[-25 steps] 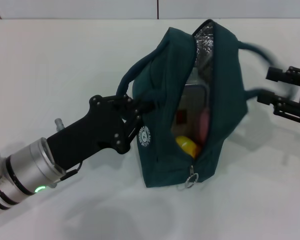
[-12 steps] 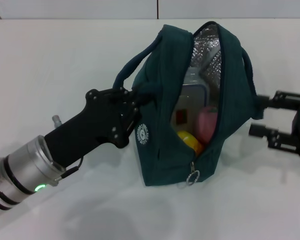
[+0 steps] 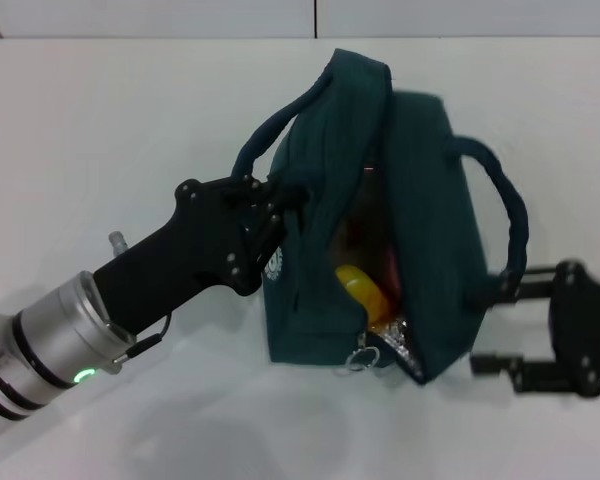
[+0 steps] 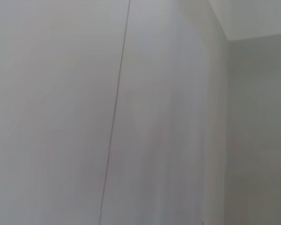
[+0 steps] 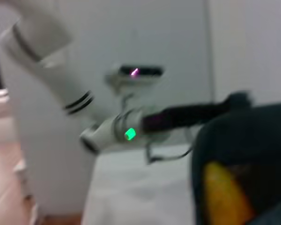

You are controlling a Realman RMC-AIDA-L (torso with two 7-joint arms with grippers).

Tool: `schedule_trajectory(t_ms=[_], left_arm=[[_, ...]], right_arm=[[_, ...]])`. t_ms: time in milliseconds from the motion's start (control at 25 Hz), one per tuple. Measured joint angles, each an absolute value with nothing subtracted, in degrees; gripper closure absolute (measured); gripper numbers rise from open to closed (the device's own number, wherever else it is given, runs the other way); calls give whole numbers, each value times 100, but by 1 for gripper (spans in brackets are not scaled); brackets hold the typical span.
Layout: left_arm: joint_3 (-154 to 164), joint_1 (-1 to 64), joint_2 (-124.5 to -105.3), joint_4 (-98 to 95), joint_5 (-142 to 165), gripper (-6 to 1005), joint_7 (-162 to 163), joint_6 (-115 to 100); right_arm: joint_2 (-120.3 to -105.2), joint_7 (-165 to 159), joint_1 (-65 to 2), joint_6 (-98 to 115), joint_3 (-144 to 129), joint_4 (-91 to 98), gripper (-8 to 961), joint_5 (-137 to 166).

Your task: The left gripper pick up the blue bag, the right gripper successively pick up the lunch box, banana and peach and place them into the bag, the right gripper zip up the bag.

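Observation:
The blue bag point(image 3: 420, 220) lies tilted on the white table point(image 3: 110, 120), with its zipper opening facing up and partly closed. My left gripper point(image 3: 268, 212) is shut on the bag's left handle. Inside the opening the yellow banana point(image 3: 356, 286) shows, and it appears again in the right wrist view as banana point(image 5: 222, 194) inside the dark bag point(image 5: 246, 136). A reddish patch lies deeper in the opening; the lunch box and peach are otherwise hidden. The zipper pull point(image 3: 361, 354) hangs at the near end. My right gripper point(image 3: 486, 328) stands open by the bag's lower right side, its upper finger against the fabric.
The bag's right handle point(image 3: 511, 212) arches up above the right gripper. My left arm point(image 5: 126, 131), with its green light, shows beyond the bag in the right wrist view. The left wrist view holds only plain white surfaces.
The bag's right side has swung nearer and its opening has narrowed, hiding most of its contents. The right gripper has moved nearer along the bag's right side.

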State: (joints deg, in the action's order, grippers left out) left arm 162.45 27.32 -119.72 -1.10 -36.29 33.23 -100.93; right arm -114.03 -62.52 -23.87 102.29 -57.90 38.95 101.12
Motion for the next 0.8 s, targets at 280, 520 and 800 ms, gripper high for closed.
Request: schedule_trajectory(t_ms=[280,520,800], left_arm=[[16220,2737,-11981,-114,-3664,911,3291,-10070],[16221,2759,-11984,-114,-3683,909,3289,-10046],[16214,2770,-11988,-115,-3744,906,3297,-9976]], right_arm=[[-11506,-6099,-2237,10209,-5368,4076,392,10009],[-11507,-5771,-2054,10427,-4938,3938,395,9241],[-11280,-5460,-1983,11565,-4986,4051,395,9948]])
